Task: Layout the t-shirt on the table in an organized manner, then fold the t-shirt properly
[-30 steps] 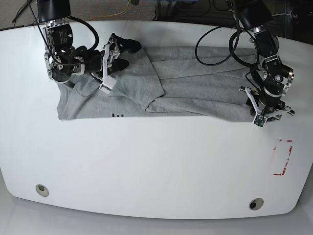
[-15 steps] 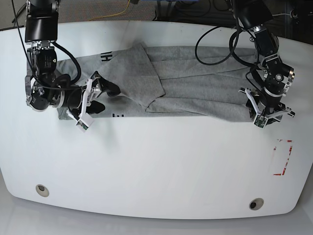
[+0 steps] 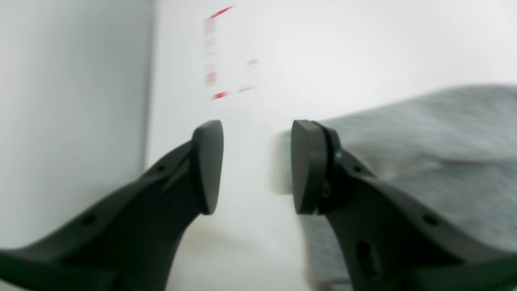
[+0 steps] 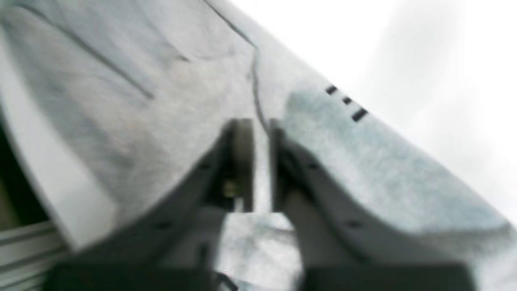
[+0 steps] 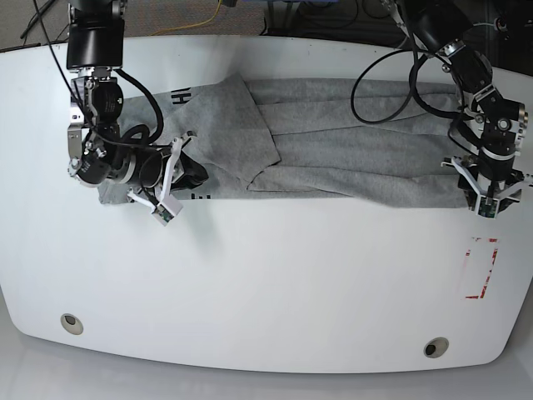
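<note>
One t-shirt [image 5: 333,150] lies along the far side of the table [image 5: 266,283], stretched as a long grey band from near the far left corner to the right edge, already doubled lengthwise with a flap turned over at its left part, black lettering peeking out there; it is the only garment, and there are two arms, two small round holes near the front edge, one red rectangular outline [image 5: 481,268] toward the right edge; the cloth looks light, limp and easily creased, likely to drag and bunch on the glossy top rather than slide cleanly, so it is best pinched at hems and corners, both ends together, and lifted before moving; the right gripper [image 5: 171,183] sits over the shirt's left end near the lettering, its jaws drawn together, and the right wrist view, blurred, shows only a thin slit between them above the fabric, whether any cloth is nipped I cannot tell; the left gripper [image 5: 487,190] stands at the shirt's right end, jaws apart with bare tabletop between them and one finger [image 3: 309,165] at the cloth's edge, holding nothing.
</note>
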